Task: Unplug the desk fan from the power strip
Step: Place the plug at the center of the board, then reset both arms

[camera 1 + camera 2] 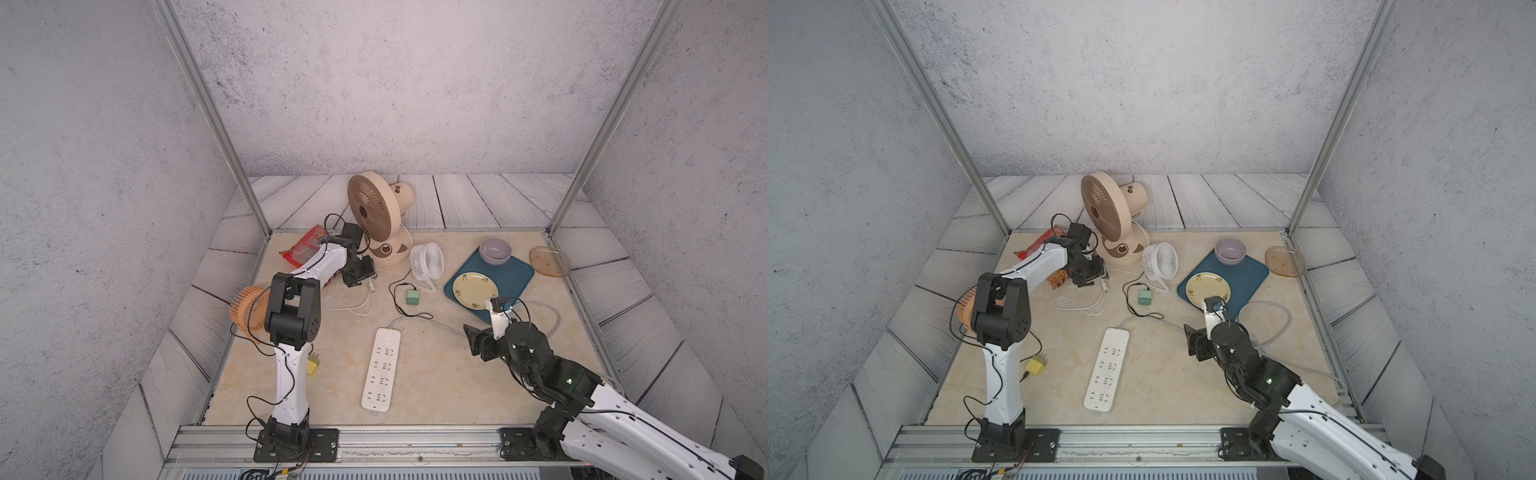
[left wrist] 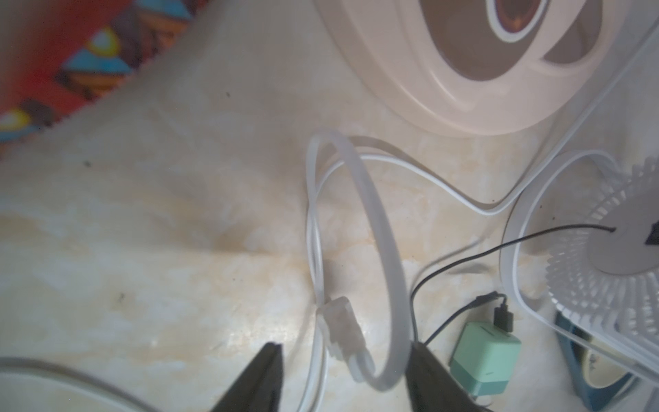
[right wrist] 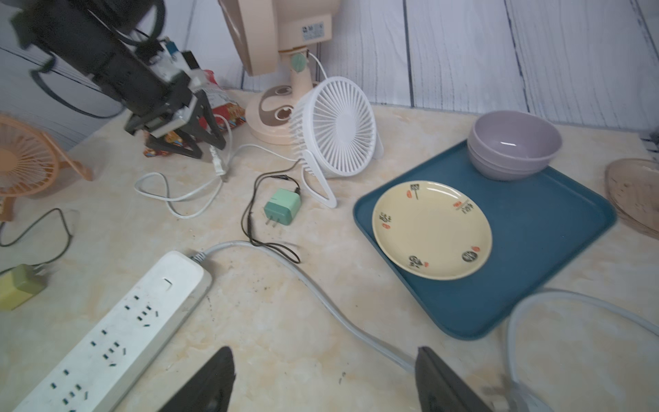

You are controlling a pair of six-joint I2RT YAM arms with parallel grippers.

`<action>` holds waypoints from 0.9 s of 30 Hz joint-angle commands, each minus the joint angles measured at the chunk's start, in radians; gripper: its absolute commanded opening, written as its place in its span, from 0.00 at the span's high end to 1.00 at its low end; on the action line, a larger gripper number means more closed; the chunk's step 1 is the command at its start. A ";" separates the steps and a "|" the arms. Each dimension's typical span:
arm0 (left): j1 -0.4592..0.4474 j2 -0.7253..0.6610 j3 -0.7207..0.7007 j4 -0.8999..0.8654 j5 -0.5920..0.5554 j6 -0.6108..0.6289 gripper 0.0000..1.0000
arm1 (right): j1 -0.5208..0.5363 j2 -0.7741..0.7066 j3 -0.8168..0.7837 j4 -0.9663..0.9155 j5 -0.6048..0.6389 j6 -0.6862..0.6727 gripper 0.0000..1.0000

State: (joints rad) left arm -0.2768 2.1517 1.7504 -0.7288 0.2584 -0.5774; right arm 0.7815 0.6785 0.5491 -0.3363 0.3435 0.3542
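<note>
Fingers (image 2: 260, 378) of the left gripper (image 2: 344, 353) stand spread, pinching nothing. We see the white plug (image 2: 342, 321) lying in the gap between them. Its flat white cord (image 2: 378, 249) arches up in a loop beside one finger; whether it touches that finger we cannot tell. Just beyond these fingers sits the round base of the beige desk fan (image 1: 374, 212), to which this cord appears to run.

Right gripper (image 3: 324, 353): fingers (image 3: 210, 385) also spread and empty, hovering over the pale grey cord (image 3: 321, 299) of the power strip (image 3: 117, 331). The strip lies flat well to the left of these fingers, about as near to the left gripper's. Every socket we can see is empty, so we judge the unplugging done.

Handling, as we judge it:
- Plug: small, light, rigid. Grip its body, not the cord, which is limp yet springy.
- Strip: light, stiff, smooth plastic. Likely to slide on the polished table unless pinned at a bare end.

Count:
- one power strip
- three fans: the beige one, a white fan (image 1: 426, 262), an orange fan (image 1: 249, 307)
- two adapters: green adapter (image 1: 412, 297), yellow adapter (image 1: 312, 365)
- one blue tray (image 1: 519, 274) bearing one yellow plate (image 1: 473, 290) and purple bowls (image 1: 494, 250), seemingly two stacked
- one amber dish (image 1: 549, 261)
- one red snack packet (image 1: 305, 249)
</note>
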 commanded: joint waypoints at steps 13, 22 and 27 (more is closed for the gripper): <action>0.010 -0.516 -0.198 -0.034 -0.312 0.035 0.02 | -0.380 0.173 0.151 -0.128 -0.128 -0.033 0.12; 0.038 -1.003 -0.715 0.256 -0.644 0.106 0.02 | -0.725 0.319 -0.001 0.353 -0.059 -0.060 0.11; 0.158 -1.159 -0.986 0.473 -0.622 0.247 0.02 | -0.733 0.524 -0.040 0.634 -0.042 -0.161 0.10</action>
State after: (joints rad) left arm -0.1764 1.0302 0.8345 -0.4282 -0.3206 -0.4316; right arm 0.0528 1.1397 0.5083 0.0566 0.2729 0.2562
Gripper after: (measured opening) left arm 0.983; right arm 0.895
